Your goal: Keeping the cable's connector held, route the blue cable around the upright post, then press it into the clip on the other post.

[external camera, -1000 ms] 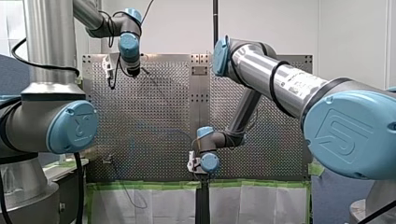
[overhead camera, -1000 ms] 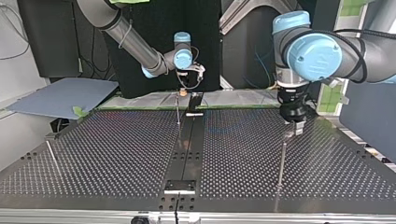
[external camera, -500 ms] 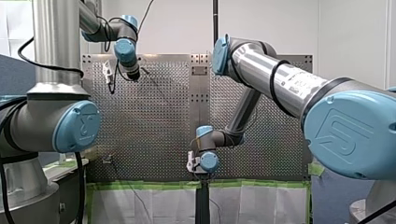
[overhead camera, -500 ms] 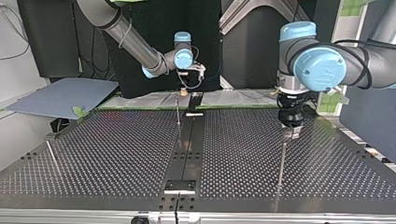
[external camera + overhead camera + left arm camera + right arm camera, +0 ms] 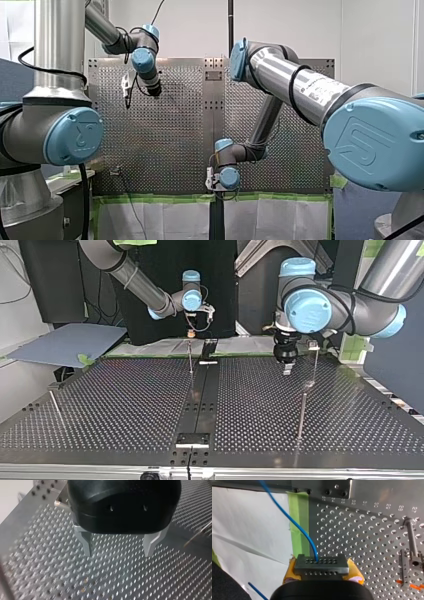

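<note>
Your right gripper [image 5: 322, 573] pinches the connector [image 5: 321, 565] between its yellow pads, at the middle of the table's [image 5: 362, 542] taped edge. The blue cable [image 5: 298, 527] leaves the connector's face and arcs out across the green tape [image 5: 298, 502], off the table. It looks thin, light and limp, so expect it to sag and swing rather than hold a shape. The rigid connector is the sound place to grip. Your left gripper [image 5: 117, 553] hangs spread and empty over bare table toward a far corner, well apart. If you use it, take the cable just beyond the connector, lightly. A post [image 5: 412, 535] with what looks like the clip [image 5: 404, 565] stands near the connector.
</note>
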Controlling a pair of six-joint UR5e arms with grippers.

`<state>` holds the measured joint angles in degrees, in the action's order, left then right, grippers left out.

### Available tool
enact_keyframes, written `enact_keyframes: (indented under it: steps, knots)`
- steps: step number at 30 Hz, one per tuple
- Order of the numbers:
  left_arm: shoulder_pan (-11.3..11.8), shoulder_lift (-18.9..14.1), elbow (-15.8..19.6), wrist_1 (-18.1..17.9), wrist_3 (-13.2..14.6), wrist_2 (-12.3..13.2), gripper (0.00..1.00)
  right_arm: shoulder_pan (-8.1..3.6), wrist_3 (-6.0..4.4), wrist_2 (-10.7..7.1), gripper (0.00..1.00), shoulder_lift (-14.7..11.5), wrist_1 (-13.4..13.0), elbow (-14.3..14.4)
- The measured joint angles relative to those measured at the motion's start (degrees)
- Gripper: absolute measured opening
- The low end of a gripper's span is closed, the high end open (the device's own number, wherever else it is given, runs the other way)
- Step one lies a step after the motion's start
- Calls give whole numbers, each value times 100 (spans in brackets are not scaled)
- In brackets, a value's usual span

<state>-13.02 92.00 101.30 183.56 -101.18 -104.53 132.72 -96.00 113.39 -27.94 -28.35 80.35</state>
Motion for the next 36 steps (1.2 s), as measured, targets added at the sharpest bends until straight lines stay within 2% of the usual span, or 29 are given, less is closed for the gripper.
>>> enact_keyframes:
  steps: [4,8,16,26,30,36]
  knots:
    - [-135,3,1,13,38,-2,100,23,62,-29,0,-10,-2,33]
    - [-224,19,6,15,38,-10,100,95,222,-84,0,-111,7,70]
    - [-242,71,5,-10,43,-70,100,236,356,-275,0,-570,51,192]
    - [-174,75,5,-12,105,-481,100,309,425,-331,0,-1177,295,198]
    - [-144,75,5,-17,111,-539,100,310,474,-389,0,-1444,438,198]
    - [-49,33,5,-43,128,-543,100,312,491,-466,0,-1797,540,197]
